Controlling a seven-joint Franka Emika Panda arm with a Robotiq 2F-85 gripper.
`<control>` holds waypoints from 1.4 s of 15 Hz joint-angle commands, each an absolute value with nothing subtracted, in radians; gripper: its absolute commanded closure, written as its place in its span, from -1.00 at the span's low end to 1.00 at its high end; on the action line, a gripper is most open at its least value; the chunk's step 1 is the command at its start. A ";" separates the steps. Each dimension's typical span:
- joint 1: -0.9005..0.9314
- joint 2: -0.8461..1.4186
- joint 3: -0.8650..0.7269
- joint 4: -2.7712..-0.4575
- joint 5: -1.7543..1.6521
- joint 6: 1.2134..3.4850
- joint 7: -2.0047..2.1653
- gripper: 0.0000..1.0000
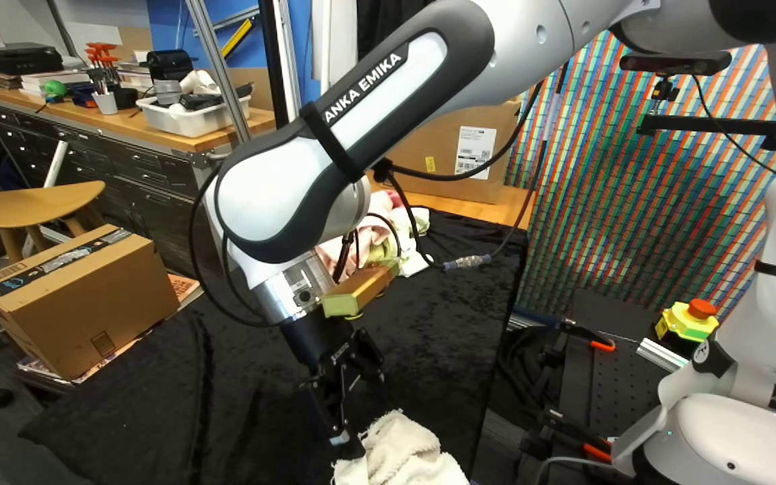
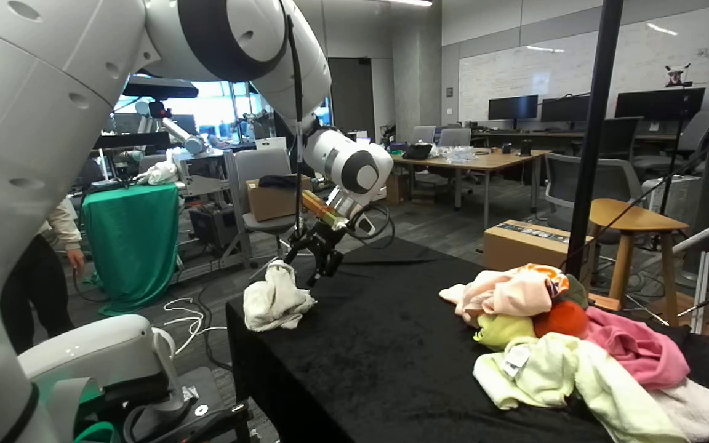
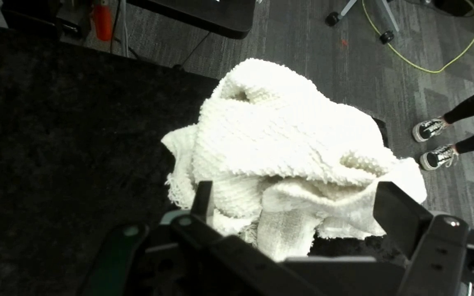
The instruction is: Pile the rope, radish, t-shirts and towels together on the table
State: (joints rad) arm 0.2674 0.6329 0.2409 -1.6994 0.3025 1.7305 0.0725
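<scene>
A cream towel (image 2: 274,301) lies bunched at the black table's edge, apart from the pile; it shows also in an exterior view (image 1: 401,455) and the wrist view (image 3: 286,131). My gripper (image 3: 294,201) is open, its fingers apart over the towel's near side, nothing held; it is tilted beside the towel in both exterior views (image 1: 361,407) (image 2: 301,271). The pile holds a peach cloth (image 2: 508,294), a yellow-green item (image 2: 505,332), a red rounded item (image 2: 562,320), perhaps the radish, a pink cloth (image 2: 637,351), a pale green towel (image 2: 545,363) and a whitish cloth (image 2: 699,406). I cannot make out a rope.
The black-covered table (image 2: 391,344) ends right beside the cream towel. A black pole (image 2: 594,123) stands behind the pile. A cardboard box (image 1: 85,303) and a stool (image 1: 31,202) stand off the table. A person's feet (image 3: 434,144) show on the floor.
</scene>
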 commanded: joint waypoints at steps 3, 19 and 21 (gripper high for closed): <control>0.310 0.631 0.257 -1.693 0.323 1.719 0.123 -1.00; 0.419 0.663 0.232 -1.711 0.201 1.786 0.238 -1.00; 0.423 0.662 0.230 -1.714 0.174 1.794 0.250 -1.00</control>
State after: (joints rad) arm 0.4006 0.6651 0.2458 -1.7130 0.2104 1.7759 0.2190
